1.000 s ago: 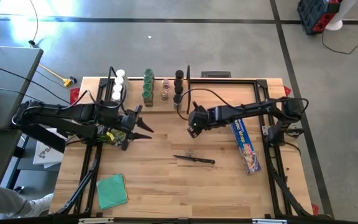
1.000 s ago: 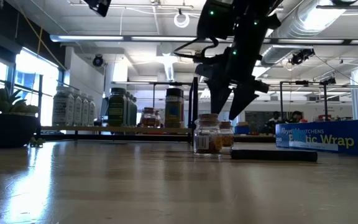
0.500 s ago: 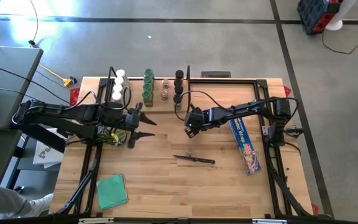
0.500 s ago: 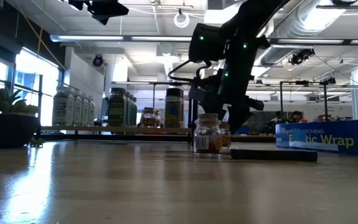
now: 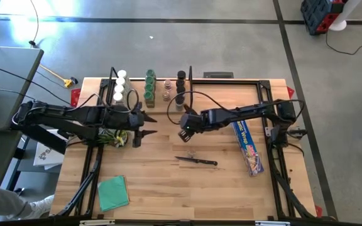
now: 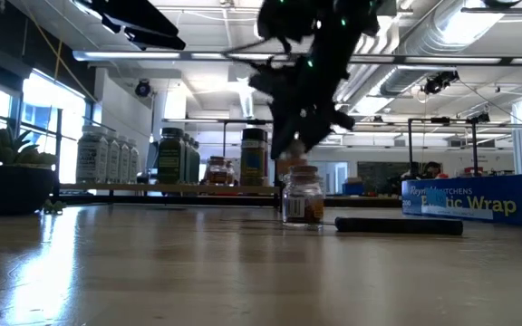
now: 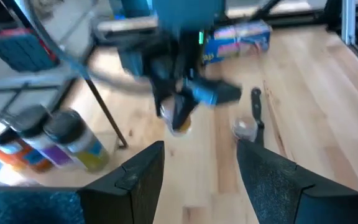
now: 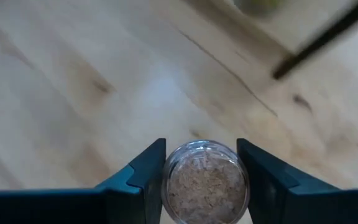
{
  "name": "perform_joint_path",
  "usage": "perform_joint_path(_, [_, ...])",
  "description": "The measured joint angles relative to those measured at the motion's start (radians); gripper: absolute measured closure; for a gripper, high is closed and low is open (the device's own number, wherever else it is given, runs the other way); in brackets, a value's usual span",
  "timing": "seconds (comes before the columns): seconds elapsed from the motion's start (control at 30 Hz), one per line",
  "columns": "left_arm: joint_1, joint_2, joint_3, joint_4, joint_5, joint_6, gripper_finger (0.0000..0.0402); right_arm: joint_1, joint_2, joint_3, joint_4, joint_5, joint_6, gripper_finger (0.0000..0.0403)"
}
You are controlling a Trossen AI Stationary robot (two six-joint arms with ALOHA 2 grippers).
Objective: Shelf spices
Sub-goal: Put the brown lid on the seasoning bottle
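The shelf (image 5: pixel 159 100) at the table's far edge carries spices with white (image 5: pixel 119 85), green (image 5: pixel 149 88) and black (image 5: pixel 180 86) caps, standing on their bases. My right gripper (image 5: pixel 183 130) is in front of the shelf, shut on a small clear jar (image 8: pixel 205 186) with brownish contents. A second such jar (image 6: pixel 303 195) stands on the table by the knife. My left gripper (image 5: pixel 151 125) hovers open over the table's left half. Its fingers point toward the right gripper and have nothing between them (image 7: pixel 197 180). My right gripper pinches the small jar between its two fingers, one on each side of the round wall (image 8: pixel 166 180). The fingers slant down from the table's right. The jar's round brownish end faces the wrist camera. The jar (image 7: pixel 179 123) hangs under the gripper and seems clear of the table.
A dark-handled knife (image 5: pixel 197 161) lies in the table's middle, with the loose jar (image 5: pixel 190 152) just beyond it. A long blue wrap box (image 5: pixel 248 147) lies at the right and a green cloth (image 5: pixel 113 191) at the near left. The shelf's black rods (image 5: pixel 190 78) stand at its ends.
My right gripper has shut on one of the two jars by the knife and carried it toward the table's left. The other jar has stayed where it was. My left gripper has turned at the wrist and spread its fingers wider.
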Motion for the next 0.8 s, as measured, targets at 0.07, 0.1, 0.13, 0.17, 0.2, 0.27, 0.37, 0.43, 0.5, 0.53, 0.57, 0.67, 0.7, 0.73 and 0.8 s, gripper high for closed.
perform_joint_path(0.07, [-0.010, 0.016, -0.009, -0.005, 0.001, -0.018, 0.0203, 0.018, 0.000, 0.055, -0.016, 0.013, -0.018, 0.0247])
perform_joint_path(0.1, [-0.017, 0.027, -0.015, 0.001, 0.001, -0.032, 0.0203, 0.028, 0.000, 0.075, -0.013, 0.025, -0.023, 0.0247])
perform_joint_path(0.13, [-0.026, 0.037, -0.025, 0.000, 0.001, -0.054, 0.0203, 0.039, 0.000, 0.091, 0.000, 0.041, -0.030, 0.0247])
perform_joint_path(0.17, [-0.037, 0.048, -0.039, -0.008, 0.001, -0.082, 0.0203, 0.050, 0.000, 0.101, 0.021, 0.056, -0.038, 0.0247])
perform_joint_path(0.2, [-0.050, 0.057, -0.052, -0.018, 0.001, -0.107, 0.0204, 0.062, -0.001, 0.104, 0.050, 0.071, -0.044, 0.0247])
perform_joint_path(0.27, [-0.078, 0.068, -0.068, -0.068, -0.003, -0.135, 0.0204, 0.085, 0.002, 0.093, 0.107, 0.107, -0.060, 0.0247])
perform_joint_path(0.37, [-0.121, 0.058, -0.050, -0.184, -0.062, -0.167, 0.0204, 0.108, 0.039, 0.059, 0.262, 0.159, -0.099, 0.0247])
perform_joint_path(0.43, [-0.144, 0.035, -0.021, -0.249, -0.117, -0.179, 0.0204, 0.111, 0.094, 0.051, 0.367, 0.158, -0.140, 0.0247])
perform_joint_path(0.5, [-0.164, 0.010, 0.009, -0.304, -0.165, -0.198, 0.0204, 0.111, 0.169, 0.061, 0.495, 0.123, -0.185, 0.0247])
perform_joint_path(0.53, [-0.173, -0.004, 0.020, -0.325, -0.184, -0.208, 0.0204, 0.110, 0.209, 0.078, 0.531, 0.115, -0.205, 0.0247])
perform_joint_path(0.57, [-0.180, -0.016, 0.029, -0.346, -0.200, -0.218, 0.0204, 0.109, 0.251, 0.106, 0.550, 0.112, -0.220, 0.0247])
perform_joint_path(0.67, [-0.198, -0.055, 0.035, -0.362, -0.241, -0.224, 0.0204, 0.098, 0.364, 0.223, 0.525, 0.113, -0.251, 0.0247])
perform_joint_path(0.7, [-0.202, -0.067, 0.034, -0.364, -0.251, -0.224, 0.0204, 0.092, 0.399, 0.270, 0.508, 0.113, -0.267, 0.0247])
perform_joint_path(0.73, [-0.205, -0.075, 0.034, -0.374, -0.257, -0.224, 0.0204, 0.086, 0.432, 0.320, 0.494, 0.114, -0.289, 0.0247])
perform_joint_path(0.8, [-0.208, -0.088, 0.033, -0.388, -0.262, -0.224, 0.0204, 0.076, 0.488, 0.421, 0.450, 0.111, -0.342, 0.0247])
